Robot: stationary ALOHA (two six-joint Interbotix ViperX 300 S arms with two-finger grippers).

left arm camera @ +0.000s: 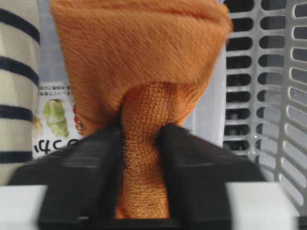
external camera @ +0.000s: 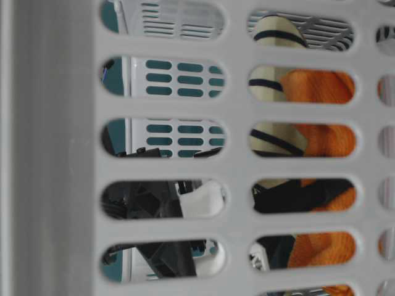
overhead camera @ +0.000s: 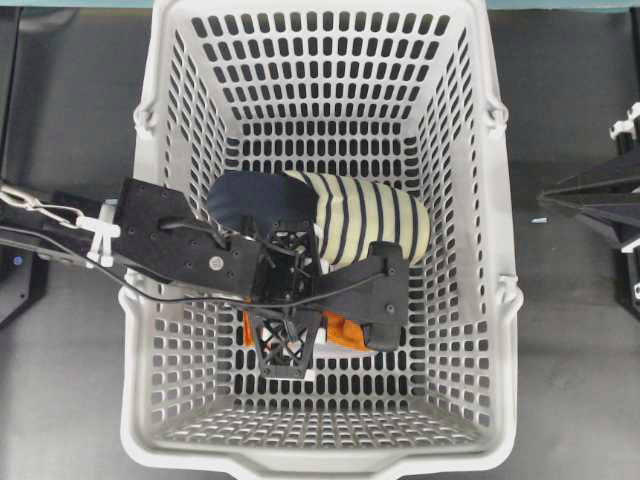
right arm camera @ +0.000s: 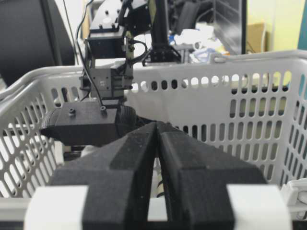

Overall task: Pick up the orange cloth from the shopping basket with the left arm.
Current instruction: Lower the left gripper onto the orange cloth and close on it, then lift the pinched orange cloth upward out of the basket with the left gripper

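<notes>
The orange cloth hangs bunched between the black fingers of my left gripper, which is shut on a pinched fold of it. In the overhead view the left gripper reaches down inside the shopping basket, and only a bit of the orange cloth shows under it. The table-level view shows the cloth through the basket slots. My right gripper is shut and empty, outside the basket at the right edge of the overhead view.
A navy-and-cream striped slipper lies in the basket just behind the left gripper, and it also shows in the left wrist view. A printed packet lies on the basket floor beneath the cloth. The basket walls stand close on the right.
</notes>
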